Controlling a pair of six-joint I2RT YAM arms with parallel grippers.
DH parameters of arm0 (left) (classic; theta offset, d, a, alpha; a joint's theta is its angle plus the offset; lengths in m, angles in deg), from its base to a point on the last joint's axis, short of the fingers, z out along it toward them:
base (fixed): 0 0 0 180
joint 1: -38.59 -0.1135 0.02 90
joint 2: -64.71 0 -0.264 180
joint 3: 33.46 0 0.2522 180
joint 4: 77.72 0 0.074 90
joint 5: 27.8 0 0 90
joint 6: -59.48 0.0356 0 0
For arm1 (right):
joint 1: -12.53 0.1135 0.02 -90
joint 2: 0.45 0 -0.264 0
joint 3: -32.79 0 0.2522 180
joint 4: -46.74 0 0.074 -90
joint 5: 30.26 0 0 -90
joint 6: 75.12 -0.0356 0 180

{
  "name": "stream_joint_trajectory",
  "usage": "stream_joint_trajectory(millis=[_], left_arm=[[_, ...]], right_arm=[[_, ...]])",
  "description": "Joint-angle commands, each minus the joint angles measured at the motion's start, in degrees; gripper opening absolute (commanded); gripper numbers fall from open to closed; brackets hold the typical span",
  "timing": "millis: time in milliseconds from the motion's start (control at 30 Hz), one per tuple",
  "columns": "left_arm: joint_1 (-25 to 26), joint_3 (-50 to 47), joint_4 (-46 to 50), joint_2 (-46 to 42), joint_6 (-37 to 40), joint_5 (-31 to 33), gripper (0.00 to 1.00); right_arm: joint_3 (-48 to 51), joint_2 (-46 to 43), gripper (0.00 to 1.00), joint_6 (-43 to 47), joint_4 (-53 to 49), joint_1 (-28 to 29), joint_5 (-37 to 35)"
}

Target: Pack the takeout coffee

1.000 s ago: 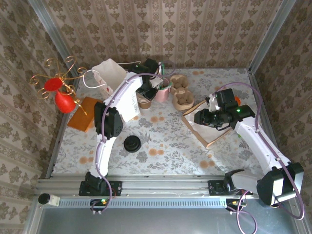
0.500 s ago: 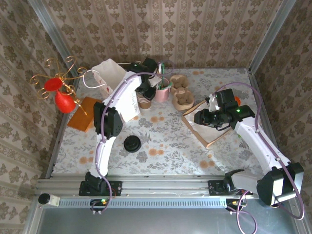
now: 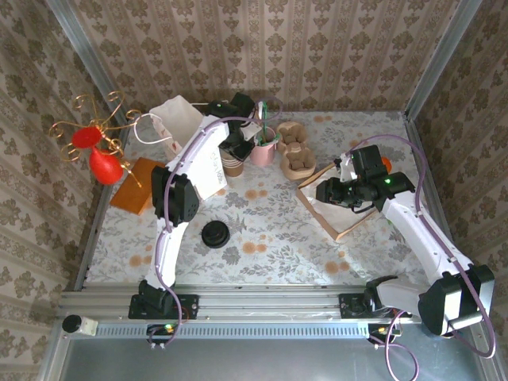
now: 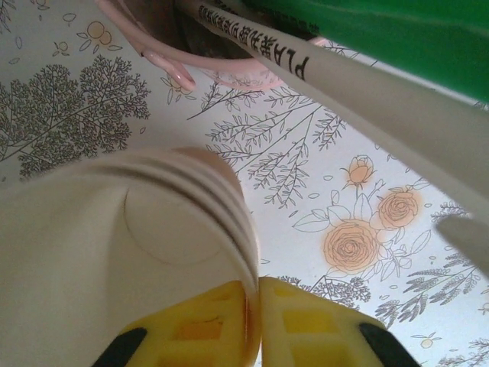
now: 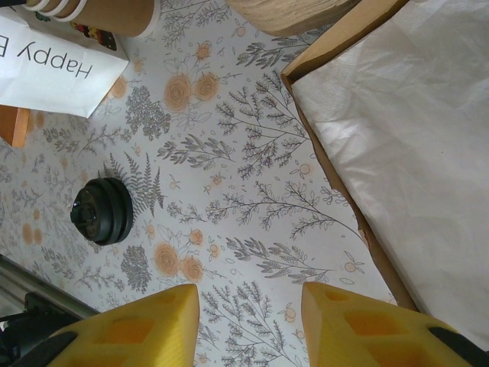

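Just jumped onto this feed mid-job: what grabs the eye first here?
The left gripper is at the far middle of the table, pinched shut on the rim of a stack of lidless beige cups beside a pink cup. On the right, the right gripper hangs open at the edge of a shallow cardboard tray with a white lining. A red vase with gold wire curls stands out at the left edge.

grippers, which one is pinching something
The left gripper: it is closed on the rim of the lidless beige cup, while the right gripper hangs open, holding nothing.
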Motion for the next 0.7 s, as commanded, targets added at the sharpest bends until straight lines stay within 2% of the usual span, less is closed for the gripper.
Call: stream_joint_trajectory(millis=[0,133,433,533,667], left_arm=[[-0.33,1.32,1.73,-0.02,-0.27,-0.59,0.06],[-0.25,2.04,2.24,-0.23,-0.33,-0.48,0.00],[0.19,4.74,3.66,-0.79,-0.51,0.83,0.00],[1.04,5.28,3.86,-0.81,0.14,5.97,0.00],[1.69,5.21,3.12,-1.59,0.21,6.90,0.00]], right_arm=[[0.78,-0.88,0.40,-0.08,0.47,-0.23,0.43],[1.03,-0.88,0.39,-0.26,0.86,-0.19,0.42],[1.27,-1.33,0.39,-0.53,1.31,-0.19,0.63],[1.41,-1.43,0.39,-0.76,1.48,-0.19,0.85],[1.51,-1.60,0.39,-0.84,1.49,-0.23,0.89]])
